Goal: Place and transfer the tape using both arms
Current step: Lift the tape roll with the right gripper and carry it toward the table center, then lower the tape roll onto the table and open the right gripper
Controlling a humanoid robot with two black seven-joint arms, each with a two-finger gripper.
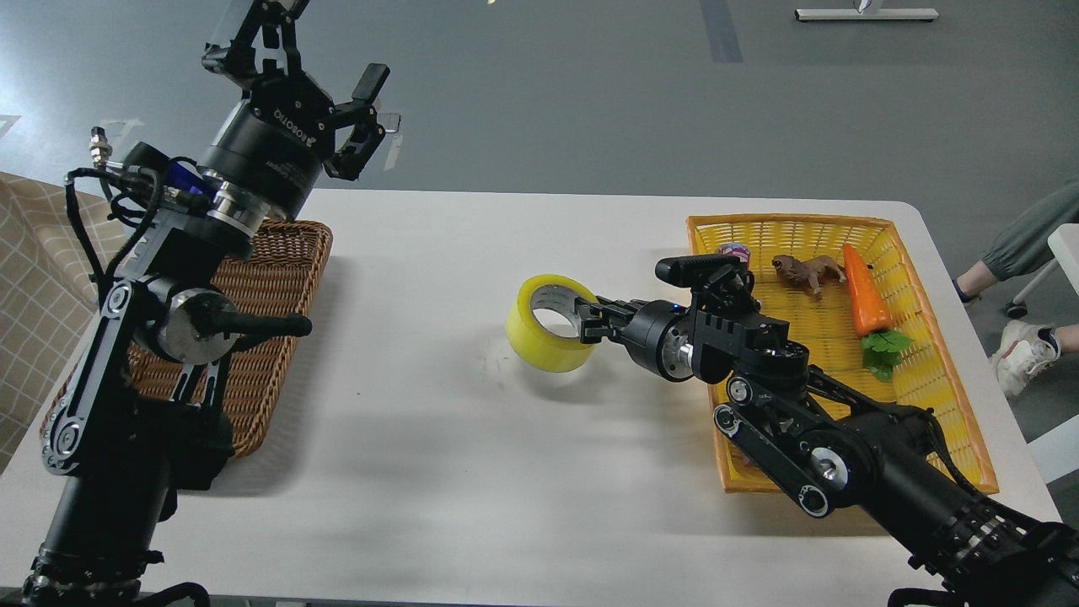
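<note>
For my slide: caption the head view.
Right gripper grips yellow tape roll over white table; left gripper open, raised.

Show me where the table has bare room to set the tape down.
Bare tabletop lies between the brown wicker basket and the tape held by the right gripper, and along the near edge. The yellow basket is crowded with a carrot and a toy animal.
</note>
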